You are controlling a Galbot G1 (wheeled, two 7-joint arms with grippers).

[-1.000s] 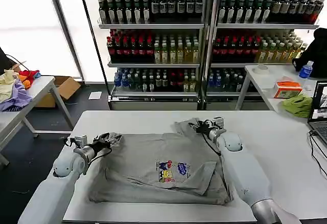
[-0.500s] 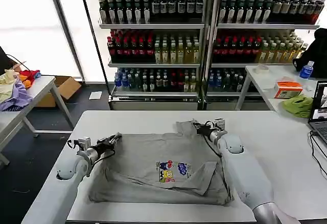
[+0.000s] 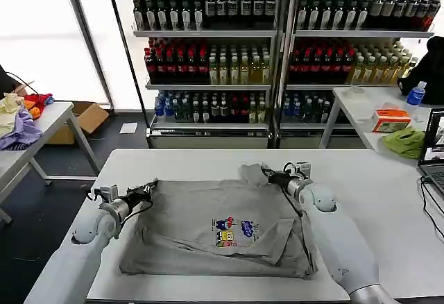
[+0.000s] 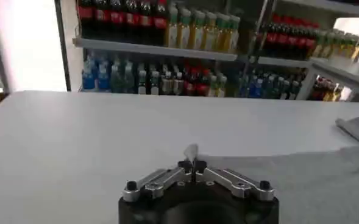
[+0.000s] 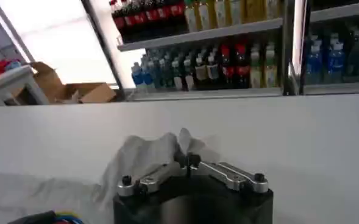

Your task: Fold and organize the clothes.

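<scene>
My left pincer point(image 3: 148, 190) is pinching the far-left corner of the grey shirt point(image 3: 215, 231), its fingertips point(image 4: 192, 164) pressed together on a small peak of fabric. My right pincer point(image 3: 272, 175) is clamping the bunched cloth at the shirt's far right shoulder, its fingertips point(image 5: 189, 160) closed on a raised fold. The shirt is lying spread across the middle of the white worktop point(image 3: 378, 200), print point(image 3: 234, 229) facing up, one sleeve folded in beside the print. Drink shelves point(image 3: 277, 47) are standing behind.
</scene>
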